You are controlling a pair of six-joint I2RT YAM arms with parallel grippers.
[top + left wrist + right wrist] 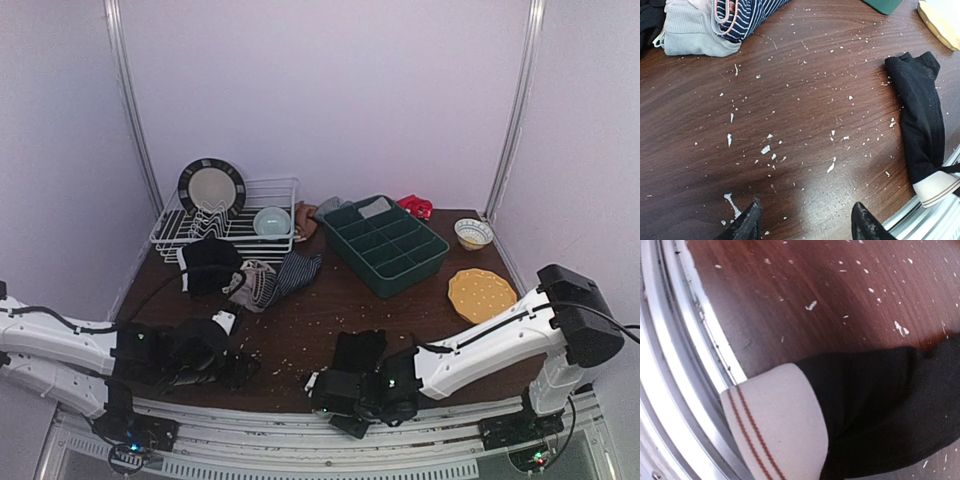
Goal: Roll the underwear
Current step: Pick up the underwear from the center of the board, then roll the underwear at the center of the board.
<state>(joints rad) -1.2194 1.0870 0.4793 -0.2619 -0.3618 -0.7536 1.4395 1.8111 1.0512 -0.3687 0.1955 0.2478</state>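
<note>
- The black cloth underwear (920,115) lies flat on the dark brown wooden table (805,100). It is at the near edge, just beside the grey metal rail (670,340). Because it lies alone and folded into a narrow strip, I judge it is the piece chosen for rolling now.
- The right gripper (330,385) is low at the end of this garment where the white elastic waistband with two thin red stripes (775,425) is. To begin there seems sensible, since the firmer band can give a core for the roll.
- The right wrist view is filled by this waistband and the black cloth, and no finger shows in it. From above, the fingertips merge with the dark cloth. So I cannot tell if this hand is pinching the band or only near it.
- The left gripper (805,222) hovers over bare wood, its two dark fingers (747,225) spread apart with nothing between them. I think it is placed at the side to be ready to press the cloth down.
- The other pieces are heaped together farther back, well apart from the working place: a light grey ribbed garment (690,35), a dark navy garment with thin white stripes (750,12) and another black garment (210,265).
- In the left wrist view the grey and striped pieces are cut off by the top edge, so their full shape is not visible.
- Small white crumbs (765,149) are scattered over the table.
</note>
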